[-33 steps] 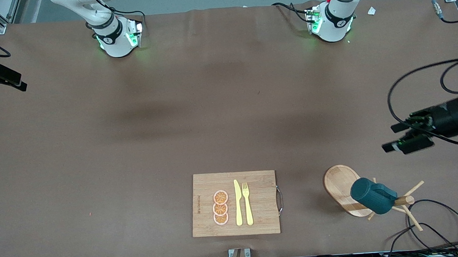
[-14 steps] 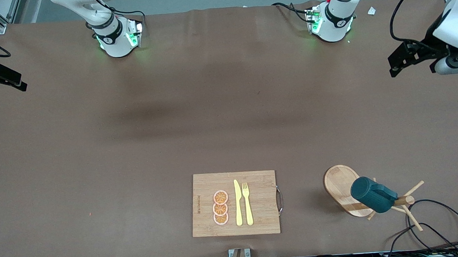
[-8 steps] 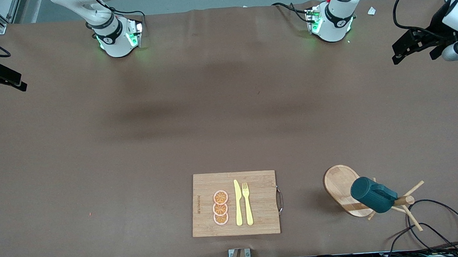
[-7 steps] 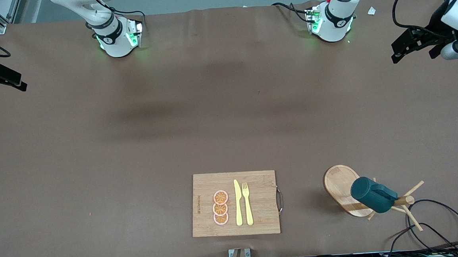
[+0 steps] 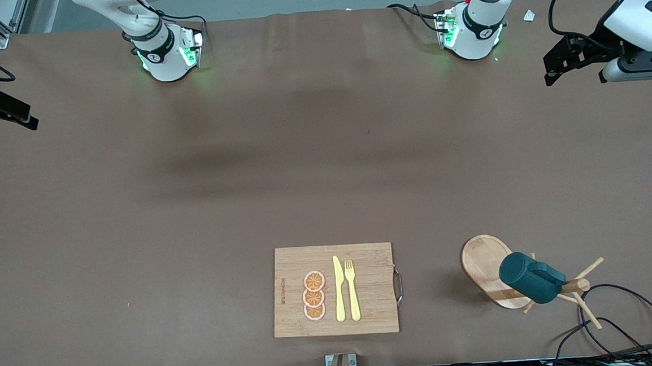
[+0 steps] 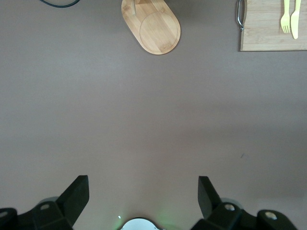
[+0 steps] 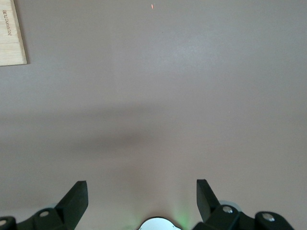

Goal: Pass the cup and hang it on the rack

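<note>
The teal-green cup hangs tilted on the wooden rack, which stands near the front camera at the left arm's end of the table. No gripper touches the cup, and its yellow inside is hidden. My left gripper is open and empty, high over the table's edge near the left arm's base. The left wrist view shows its fingers wide apart and the rack's oval base; the cup is out of that view. My right gripper is open and empty, and the right arm waits at its own end.
A bamboo cutting board lies near the front edge, beside the rack. It bears a yellow knife, a yellow fork and three orange slices. Black cables loop beside the rack.
My left gripper has drawn away from above the rack, up toward the left arm's base. The cup stays hanging on the rack. The right arm has not moved.
</note>
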`<action>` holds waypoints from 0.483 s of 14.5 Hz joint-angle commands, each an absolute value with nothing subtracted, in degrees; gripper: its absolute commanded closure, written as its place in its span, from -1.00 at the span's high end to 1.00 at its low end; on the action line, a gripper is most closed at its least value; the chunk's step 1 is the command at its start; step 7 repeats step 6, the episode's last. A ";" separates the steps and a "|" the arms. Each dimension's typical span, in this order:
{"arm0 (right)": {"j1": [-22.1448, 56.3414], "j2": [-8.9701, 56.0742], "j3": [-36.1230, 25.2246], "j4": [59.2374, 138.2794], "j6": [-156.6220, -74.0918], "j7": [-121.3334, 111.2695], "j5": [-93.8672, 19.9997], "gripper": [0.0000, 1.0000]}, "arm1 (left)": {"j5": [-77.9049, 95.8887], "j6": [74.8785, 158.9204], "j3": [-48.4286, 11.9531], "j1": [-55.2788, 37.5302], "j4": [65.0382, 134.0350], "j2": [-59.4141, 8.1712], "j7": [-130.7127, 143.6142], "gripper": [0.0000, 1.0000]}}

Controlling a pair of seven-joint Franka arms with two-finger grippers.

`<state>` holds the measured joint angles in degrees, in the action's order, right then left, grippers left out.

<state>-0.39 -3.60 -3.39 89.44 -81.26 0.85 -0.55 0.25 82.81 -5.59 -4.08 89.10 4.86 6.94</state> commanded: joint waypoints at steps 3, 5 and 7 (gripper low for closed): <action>-0.26 -5.19 -3.52 90.70 -81.74 1.32 -0.97 1.00 | 0.79 82.26 -5.45 -1.32 88.69 5.45 5.19 1.00; -0.26 -5.19 -3.52 90.70 -81.74 1.32 -0.97 1.00 | 0.53 82.18 -5.45 -1.49 88.68 5.36 6.06 1.00; -0.26 -5.19 -3.52 90.70 -81.74 1.32 -0.97 1.00 | 0.53 82.18 -5.54 -1.58 88.68 5.19 6.41 1.00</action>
